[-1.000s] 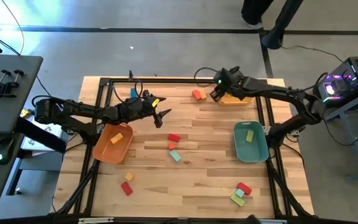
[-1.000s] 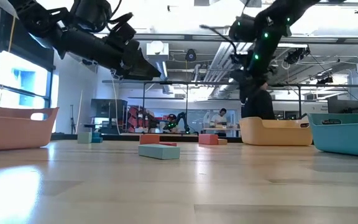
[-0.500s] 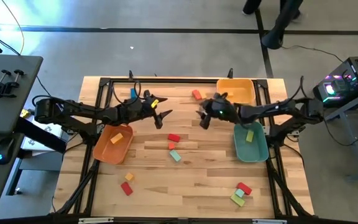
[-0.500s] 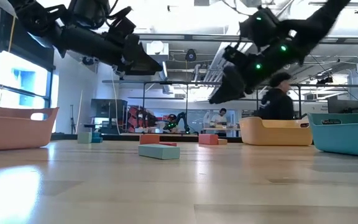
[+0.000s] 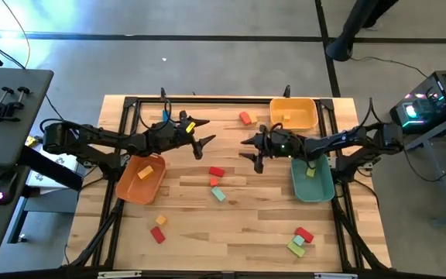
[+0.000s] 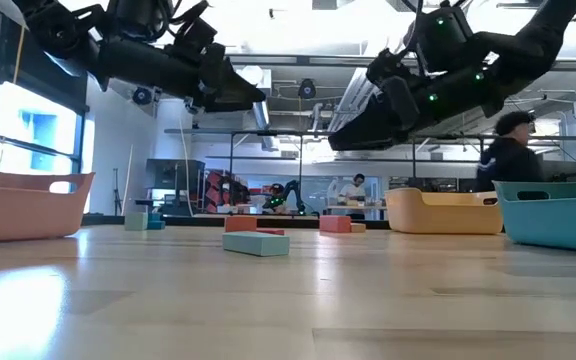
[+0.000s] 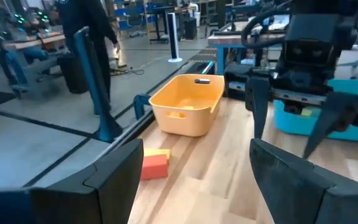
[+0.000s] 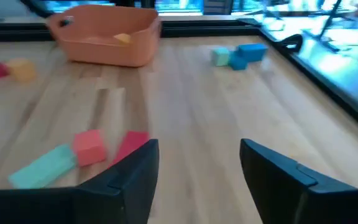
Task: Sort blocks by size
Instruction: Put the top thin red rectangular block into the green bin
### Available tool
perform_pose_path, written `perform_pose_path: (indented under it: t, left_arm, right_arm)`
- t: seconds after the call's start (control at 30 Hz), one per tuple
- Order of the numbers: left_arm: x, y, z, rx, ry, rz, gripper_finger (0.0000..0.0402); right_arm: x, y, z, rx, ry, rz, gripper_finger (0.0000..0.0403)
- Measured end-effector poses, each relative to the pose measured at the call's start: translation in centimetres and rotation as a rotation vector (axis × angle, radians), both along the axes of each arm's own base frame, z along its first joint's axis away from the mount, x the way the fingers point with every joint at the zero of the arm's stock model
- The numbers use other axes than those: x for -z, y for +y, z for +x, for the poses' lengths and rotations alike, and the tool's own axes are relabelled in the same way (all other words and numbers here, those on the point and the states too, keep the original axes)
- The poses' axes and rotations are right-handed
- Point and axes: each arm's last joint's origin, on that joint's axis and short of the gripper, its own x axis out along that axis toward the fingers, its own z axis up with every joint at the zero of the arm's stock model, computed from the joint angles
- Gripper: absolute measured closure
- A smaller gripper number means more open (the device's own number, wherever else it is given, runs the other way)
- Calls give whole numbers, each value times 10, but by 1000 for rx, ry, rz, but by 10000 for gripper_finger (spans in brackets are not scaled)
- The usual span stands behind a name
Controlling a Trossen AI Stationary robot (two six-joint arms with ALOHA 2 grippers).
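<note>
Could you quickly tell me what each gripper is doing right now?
Left gripper: open, holding nothing.
Right gripper: open, holding nothing.

We look down on a pale wooden counter (image 5: 246, 225) bearing three bins and scattered blocks. Taking the teal bin (image 5: 311, 177) as our landmark: the yellow bin (image 5: 293, 114) sits beyond it at the far edge, with a red-and-orange block pair (image 5: 245, 118) just beside that bin. The orange bin (image 5: 141, 179) rests well apart, across the counter. Between the orange and teal bins we see a red block (image 5: 217, 172), a small orange one (image 5: 214, 181) and a teal bar (image 5: 219, 194). Near the front edge lie red and green blocks (image 5: 300, 240); farther along, an orange and a red block (image 5: 158, 230).
</note>
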Motion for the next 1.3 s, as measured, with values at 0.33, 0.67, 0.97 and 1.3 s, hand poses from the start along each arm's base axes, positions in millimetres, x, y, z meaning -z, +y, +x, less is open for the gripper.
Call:
perform_pose_path:
  t: [0.33, 0.67, 0.97, 1.3]
  left_arm:
    - [-1, -14, 3, 61, -29, -53, 120]
    - [3, -41, 5, 137, -13, -135, 120]
    - [6, -62, 5, 171, 25, -128, 120]
    - [6, -68, 5, 207, 42, -58, 120]
  right_arm:
    - [43, 28, 39, -32, 126, 76, 124]
    - [86, 44, 94, 41, 201, 45, 124]
    - [97, 46, 97, 142, 200, 70, 164]
    - [98, 30, 97, 86, 203, 82, 269]
